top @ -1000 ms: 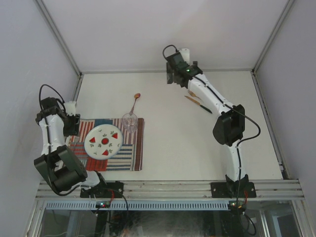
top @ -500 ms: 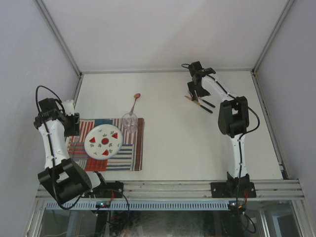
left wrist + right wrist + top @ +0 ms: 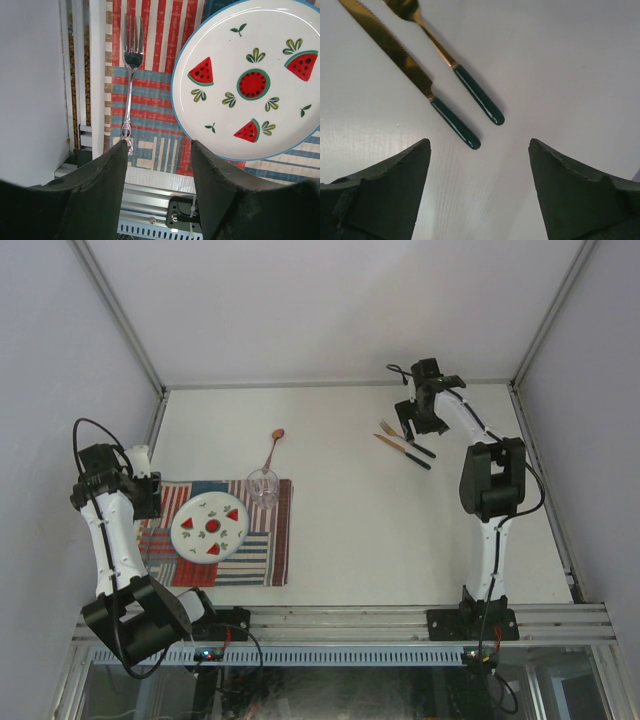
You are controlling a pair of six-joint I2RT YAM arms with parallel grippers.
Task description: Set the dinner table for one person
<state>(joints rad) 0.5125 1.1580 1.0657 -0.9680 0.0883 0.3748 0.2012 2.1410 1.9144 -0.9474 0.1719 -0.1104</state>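
The dinner table [image 3: 350,530] carries a striped placemat [image 3: 270,560] at the front left, with a watermelon-patterned plate [image 3: 210,527] and a clear glass [image 3: 262,487] on it. A silver fork [image 3: 130,75] lies on the mat just left of the plate [image 3: 250,115]. My left gripper [image 3: 159,145] hovers open above the mat's left end with nothing between its fingers; in the top view the left gripper [image 3: 145,495] is at the mat's left end. A gold knife [image 3: 395,55] and a gold fork [image 3: 440,50] with dark green handles lie at the back right. My right gripper [image 3: 479,145] stands open just behind the handle ends.
A copper-coloured spoon [image 3: 273,445] lies on the table behind the glass. Aluminium rails [image 3: 330,625] edge the table, and white walls close in the back and both sides. In the top view the knife [image 3: 402,451] and the gold fork [image 3: 405,438] lie beside the right gripper [image 3: 414,424].
My right arm has swung from the back centre over to the right, above the knife and fork handles. The left arm has shifted only slightly.
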